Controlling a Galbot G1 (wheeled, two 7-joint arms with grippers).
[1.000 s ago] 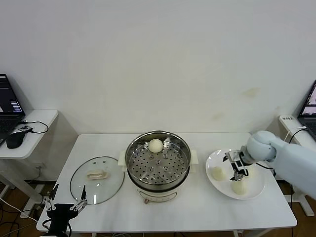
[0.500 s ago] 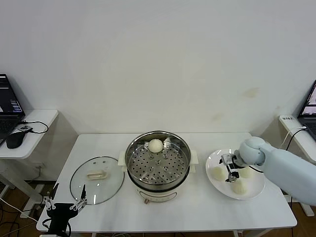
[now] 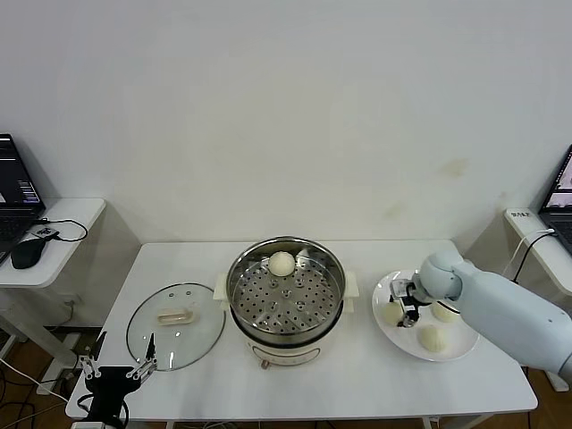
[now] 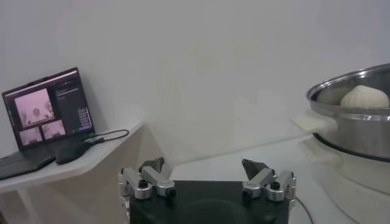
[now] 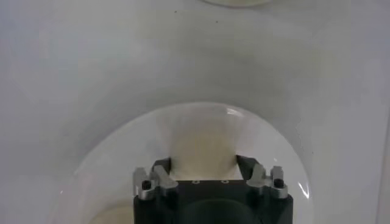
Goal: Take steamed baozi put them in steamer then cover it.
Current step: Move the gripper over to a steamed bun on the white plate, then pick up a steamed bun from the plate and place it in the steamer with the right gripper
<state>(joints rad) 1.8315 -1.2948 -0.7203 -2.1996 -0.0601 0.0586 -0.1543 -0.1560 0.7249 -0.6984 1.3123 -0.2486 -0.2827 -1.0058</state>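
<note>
One steamed baozi [image 3: 281, 263] lies at the back of the steamer [image 3: 286, 308], a shiny pot with a perforated tray on a cream base. Three more rest on the white plate [image 3: 458, 349] to its right. My right gripper [image 3: 404, 308] is down on the plate, closing on the leftmost baozi [image 3: 391, 313]. In the right wrist view the fingers [image 5: 163, 167] are on both sides of that baozi [image 5: 203, 143], which still sits on the plate [image 5: 109, 152]. My left gripper [image 3: 116, 368] hangs open and idle off the table's front left corner; its wrist view shows the gripper [image 4: 204, 173] empty, with the steamer [image 4: 353, 125] farther off.
The glass lid [image 3: 175, 324] lies flat on the table left of the steamer. A side table at the left holds a laptop [image 3: 13, 188] and a mouse [image 3: 27, 253]. Another laptop [image 3: 563, 192] stands at the right edge.
My right gripper has moved left across the plate to the leftmost baozi and is closing on it. The left arm has not moved.
</note>
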